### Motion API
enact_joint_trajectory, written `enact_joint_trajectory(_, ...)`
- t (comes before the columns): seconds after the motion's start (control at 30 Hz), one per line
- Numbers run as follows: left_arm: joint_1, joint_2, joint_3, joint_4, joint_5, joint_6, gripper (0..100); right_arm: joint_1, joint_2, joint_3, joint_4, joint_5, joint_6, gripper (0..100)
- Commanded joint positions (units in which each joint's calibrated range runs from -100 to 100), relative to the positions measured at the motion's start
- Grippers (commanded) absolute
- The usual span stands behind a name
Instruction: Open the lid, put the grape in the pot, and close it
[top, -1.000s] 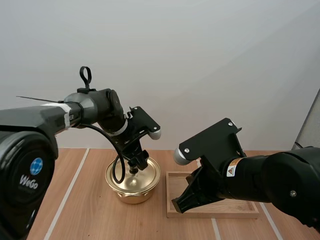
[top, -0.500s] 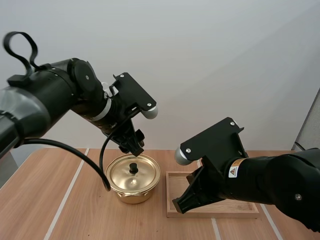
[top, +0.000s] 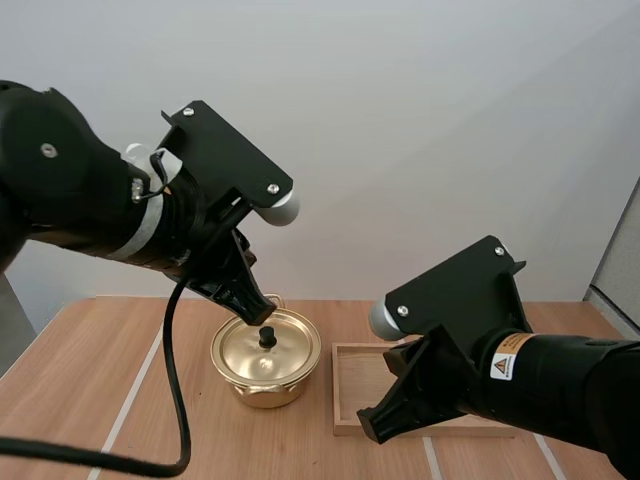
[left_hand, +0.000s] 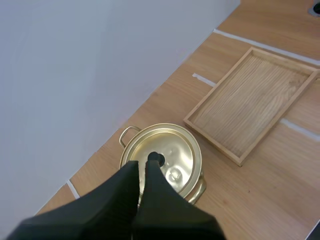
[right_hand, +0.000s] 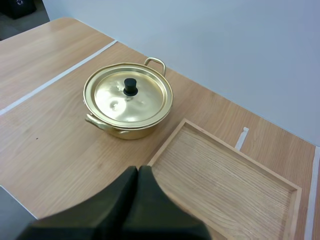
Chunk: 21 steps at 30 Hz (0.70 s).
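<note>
A gold pot (top: 265, 362) stands on the wooden table with its lid (top: 280, 348) on, black knob (top: 267, 337) upright. My left gripper (top: 254, 311) hangs well above the lid, fingers pressed together with nothing between them. From the left wrist, the gripper's (left_hand: 142, 164) tip lies beside the knob (left_hand: 157, 159) over the lid (left_hand: 172, 152). My right gripper (top: 372, 428) is shut and empty, hovering over the near left corner of the wooden tray (top: 372, 372). The right wrist view has the gripper's (right_hand: 137, 171) tip before the pot (right_hand: 127, 97) and tray (right_hand: 225, 185).
The wooden tray (left_hand: 252, 100) lies right of the pot with nothing in it. White tape lines (top: 135, 385) run across the tabletop. Bare table spreads left of and in front of the pot.
My left arm has lifted off the lid's knob and pulled back toward the camera, and its fingers have gone from open to shut. The right arm has shifted slightly to the right.
</note>
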Motion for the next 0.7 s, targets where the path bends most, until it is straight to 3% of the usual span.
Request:
enact_joint_trajectory(0.0, 0.08, -5.1, 0.2, 0.1, 0.4, -3.9, 0, -0.2, -1.6, 0.0, 0.1, 0.8, 0.2, 0)
enact_joint_trajectory(0.13, 0.08, -9.6, 3.5, 0.1, -5.9, -6.0, 0, -0.2, -2.3, 0.0, 0.1, 1.1, 0.2, 0)
enact_joint_trajectory(0.4, 0.08, -20.3, 20.2, 0.1, -26.2, -12.0, 0, -0.5, -2.3, 0.0, 0.1, -0.7, 2.5, 0)
enact_joint_trajectory(0.6, 0.08, -23.5, 28.4, 0.5, -35.7, -15.6, 0, -3.5, -2.3, 0.0, 0.2, -5.8, 5.8, 0)
enact_joint_trajectory(0.67, 0.66, -24.3, 31.7, 1.0, -39.5, -17.6, 0, -4.5, -2.3, 0.0, 0.2, -7.5, 6.6, 0)
